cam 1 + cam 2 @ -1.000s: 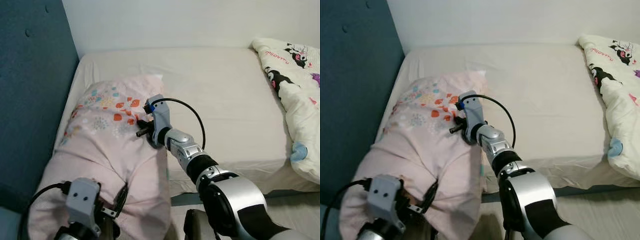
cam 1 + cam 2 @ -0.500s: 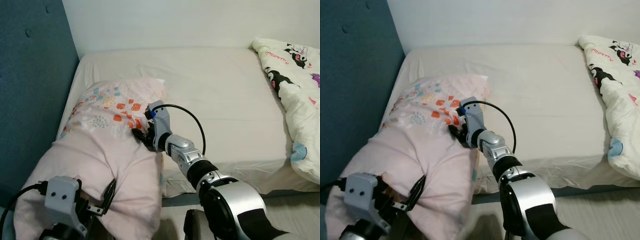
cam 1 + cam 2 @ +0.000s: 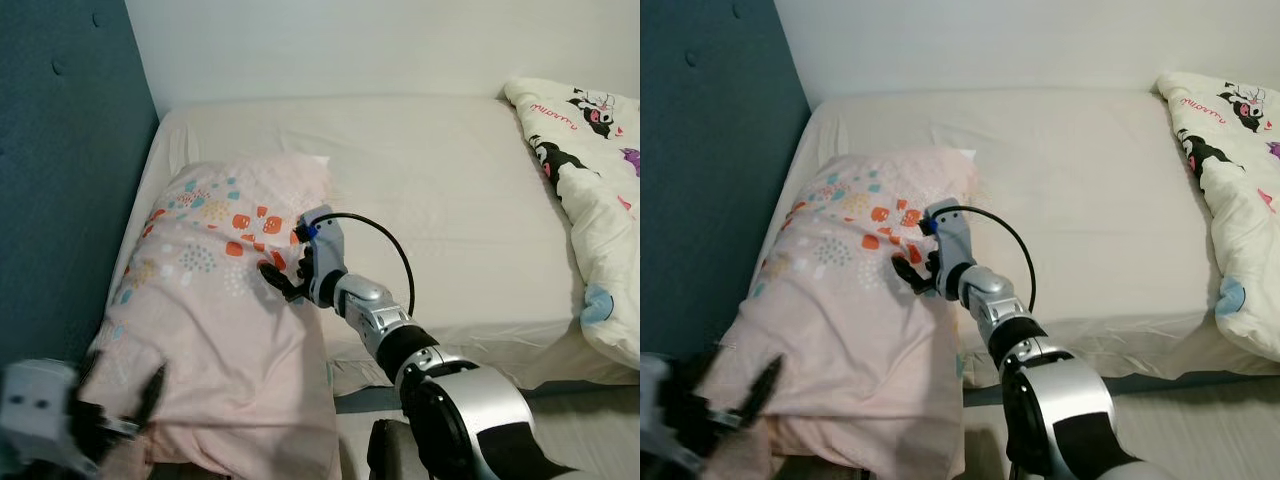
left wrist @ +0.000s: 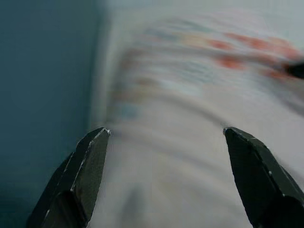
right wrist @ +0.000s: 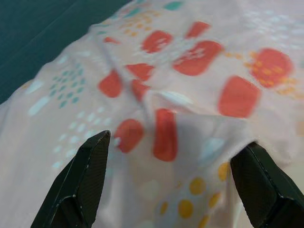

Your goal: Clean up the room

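Looking down through the head cameras, I am seeing the pink pillow (image 3: 215, 300) lying along the left side of the bed (image 3: 440, 190), right against the blue headboard (image 3: 60, 180), its near end reaching the mattress edge. I am holding the right gripper (image 3: 275, 278) down on the pillow's flowered half, near its right edge. In the right wrist view the two black fingers (image 5: 80, 183) are standing wide apart, released, with a raised fold of the pillow's (image 5: 180, 118) fabric lying between them. The red and yellow print is sitting directly under the tips, so the cloth is right at the claw but not clenched in it; I cannot tell whether the tips are actually touching it.

My left gripper (image 3: 120, 400) is showing low at the near left corner, blurred, just off the pillow's near end. Its wrist view is smeared too, yet the fingers (image 4: 80, 180) are plainly spread and holding nothing, with the pillow lying ahead of them.

A white cartoon-print duvet (image 3: 590, 190) is lying bunched at the right side of the bed, well apart from both arms.
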